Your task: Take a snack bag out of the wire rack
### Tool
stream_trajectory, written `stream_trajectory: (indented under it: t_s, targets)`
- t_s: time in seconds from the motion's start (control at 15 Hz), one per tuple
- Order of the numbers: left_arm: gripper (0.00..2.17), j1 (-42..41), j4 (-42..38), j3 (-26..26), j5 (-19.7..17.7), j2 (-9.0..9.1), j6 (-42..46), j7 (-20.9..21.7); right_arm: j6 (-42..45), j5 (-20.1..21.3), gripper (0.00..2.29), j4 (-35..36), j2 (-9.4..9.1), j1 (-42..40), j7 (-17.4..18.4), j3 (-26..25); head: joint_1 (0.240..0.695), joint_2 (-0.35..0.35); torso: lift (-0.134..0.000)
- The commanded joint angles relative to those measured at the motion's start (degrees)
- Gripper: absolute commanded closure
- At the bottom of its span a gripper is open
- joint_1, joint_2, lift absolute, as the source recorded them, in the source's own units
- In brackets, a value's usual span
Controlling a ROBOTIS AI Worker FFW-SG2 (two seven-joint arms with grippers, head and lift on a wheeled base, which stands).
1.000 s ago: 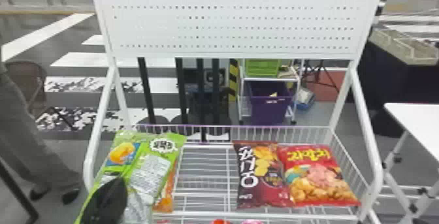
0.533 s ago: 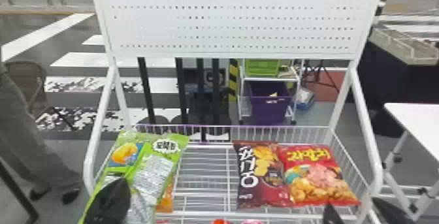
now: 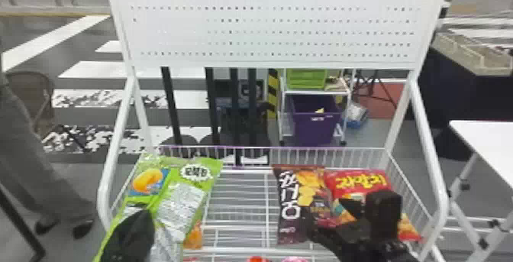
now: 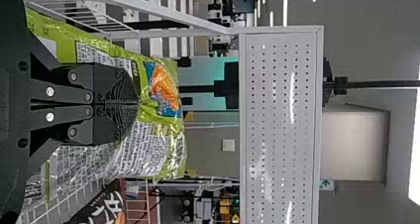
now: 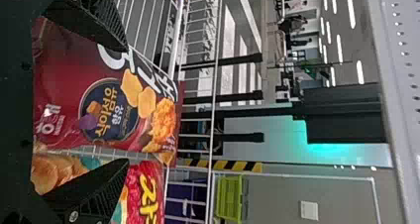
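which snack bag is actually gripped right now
None: the left gripper is shut, but only rests against the green bag, at the wire rack's left. The right gripper is open at the maroon bag, and the red bag is ungripped too.

- Head view: from up on the robot's head, looking forward and down over the rack (image 3: 428,139).
- Left wrist view: sideways, right up by the green bag (image 4: 148,144), facing the panel (image 4: 280,135).
- Right wrist view: sideways too, close to the dark bag (image 5: 64,80).
- All three share panel and dark bag.

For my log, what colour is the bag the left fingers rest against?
The bag is mainly green, best in head view.
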State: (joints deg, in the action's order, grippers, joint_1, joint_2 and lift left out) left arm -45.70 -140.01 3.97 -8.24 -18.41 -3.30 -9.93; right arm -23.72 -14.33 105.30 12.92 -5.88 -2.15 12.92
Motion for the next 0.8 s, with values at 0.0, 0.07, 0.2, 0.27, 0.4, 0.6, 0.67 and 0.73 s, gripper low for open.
stream_trajectory:
  t_s: [0.0,0.07,0.2,0.27,0.4,0.6,0.67,0.73]
  targets:
    - [1.65,0.44,0.35,-0.19,-0.11,-0.14,0.00,-0.01,-2.44,-0.70,0.12,-6.33,-1.41,5.88,-0.05,2.46,0.499,0.000,0.000]
    - [1.65,0.44,0.53,-0.28,-0.19,-0.14,0.00,-0.01,-2.97,-0.70,0.13,-8.53,-1.58,7.81,-0.05,3.60,0.499,0.000,0.000]
    - [1.65,0.61,0.62,-0.37,-0.46,-0.14,0.00,-0.09,-4.55,-0.52,0.43,-11.25,-1.76,9.84,-0.05,4.48,0.499,0.000,0.000]
    - [1.65,0.70,0.79,-0.45,-0.46,-0.22,0.00,-0.01,-5.43,-0.35,0.96,-11.34,-1.76,10.19,-0.14,4.48,0.499,0.000,0.000]
    - [1.65,1.14,1.06,-0.54,-0.72,-0.22,0.00,-0.01,-6.31,-0.35,2.24,-10.90,-2.20,10.45,0.57,4.39,0.499,0.000,0.000]
    - [1.65,1.49,1.32,-0.45,-0.90,-0.22,-0.18,-0.01,-7.89,-0.43,2.25,-10.11,-2.20,10.45,1.27,4.48,0.499,0.000,0.000]
    - [1.65,1.58,1.32,-0.54,-0.90,-0.22,-0.18,-0.01,-7.89,-0.52,2.25,-10.20,-2.20,10.45,1.53,4.48,0.499,0.000,0.000]
    - [1.65,1.49,1.32,-0.54,-0.90,-0.22,-0.18,-0.09,-7.89,-0.70,2.25,-10.20,-2.20,10.45,1.71,4.48,0.499,0.000,0.000]
